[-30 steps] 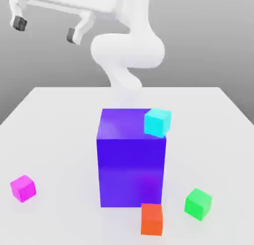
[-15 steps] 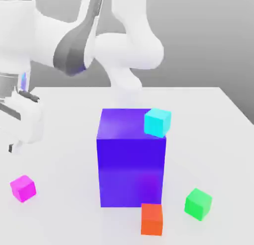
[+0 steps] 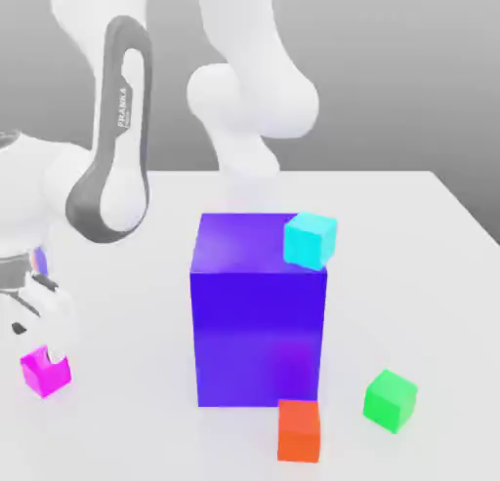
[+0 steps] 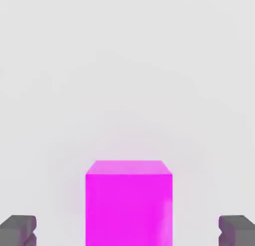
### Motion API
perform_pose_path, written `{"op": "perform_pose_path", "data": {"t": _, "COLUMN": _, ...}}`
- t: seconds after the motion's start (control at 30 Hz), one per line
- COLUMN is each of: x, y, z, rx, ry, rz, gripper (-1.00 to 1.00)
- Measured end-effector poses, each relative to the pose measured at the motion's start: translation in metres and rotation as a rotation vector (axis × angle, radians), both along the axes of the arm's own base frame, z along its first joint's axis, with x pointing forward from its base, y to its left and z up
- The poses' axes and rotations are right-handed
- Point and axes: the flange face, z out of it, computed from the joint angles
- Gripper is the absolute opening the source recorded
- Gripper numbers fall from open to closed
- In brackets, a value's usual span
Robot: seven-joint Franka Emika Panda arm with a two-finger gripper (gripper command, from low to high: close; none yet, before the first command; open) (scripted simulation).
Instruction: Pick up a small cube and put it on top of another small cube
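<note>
— How do the jaws stand?

— Wide apart. The gripper [image 4: 127, 232] has a grey fingertip [image 4: 18, 230] on each side of the small pink cube [image 4: 128, 202], with clear gaps, so nothing is held.

— And where's that cube?

— On the white table [image 3: 117, 225], near the front corner at the exterior view's left, right under the white hand [image 3: 39, 318].

— What else?

— A big blue block [image 3: 256, 318] in the middle, a cyan cube [image 3: 311, 240] on its top corner, an orange cube [image 3: 299, 430] in front, and a green cube [image 3: 391, 400] to the right.

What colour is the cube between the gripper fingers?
Magenta-pink small cube, plain; clearest in the hand view, between the open gripper.
</note>
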Motion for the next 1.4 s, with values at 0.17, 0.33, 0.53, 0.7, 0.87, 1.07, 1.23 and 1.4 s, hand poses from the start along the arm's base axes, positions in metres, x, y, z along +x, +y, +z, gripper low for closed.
{"op": "perform_pose_path", "data": {"t": 0.17, "x": -0.002, "y": 0.001, "z": -0.025, "rx": 0.001, "ry": 0.005, "rz": 0.002, "gripper": -1.0}}
{"op": "perform_pose_path", "data": {"t": 0.33, "x": -0.002, "y": 0.001, "z": -0.024, "rx": 0.001, "ry": 0.004, "rz": 0.002, "gripper": -1.0}}
{"op": "perform_pose_path", "data": {"t": 0.53, "x": -0.001, "y": 0.001, "z": 0.025, "rx": 0.001, "ry": 0.002, "rz": 0.001, "gripper": -1.0}}
{"op": "perform_pose_path", "data": {"t": 0.7, "x": 0.051, "y": 0.05, "z": 0.063, "rx": 0.008, "ry": -0.039, "rz": -0.002, "gripper": -1.0}}
{"op": "perform_pose_path", "data": {"t": 0.87, "x": 0.115, "y": 0.156, "z": 0.105, "rx": 0.033, "ry": -0.092, "rz": -0.021, "gripper": -1.0}}
{"op": "perform_pose_path", "data": {"t": 1.07, "x": 0.144, "y": 0.296, "z": 0.143, "rx": 0.096, "ry": -0.128, "rz": -0.061, "gripper": -1.0}}
{"op": "perform_pose_path", "data": {"t": 1.23, "x": 0.131, "y": 0.42, "z": 0.161, "rx": 0.163, "ry": -0.122, "rz": -0.084, "gripper": -1.0}}
{"op": "perform_pose_path", "data": {"t": 1.4, "x": 0.1, "y": 0.482, "z": 0.156, "rx": 0.156, "ry": -0.077, "rz": -0.25, "gripper": -1.0}}
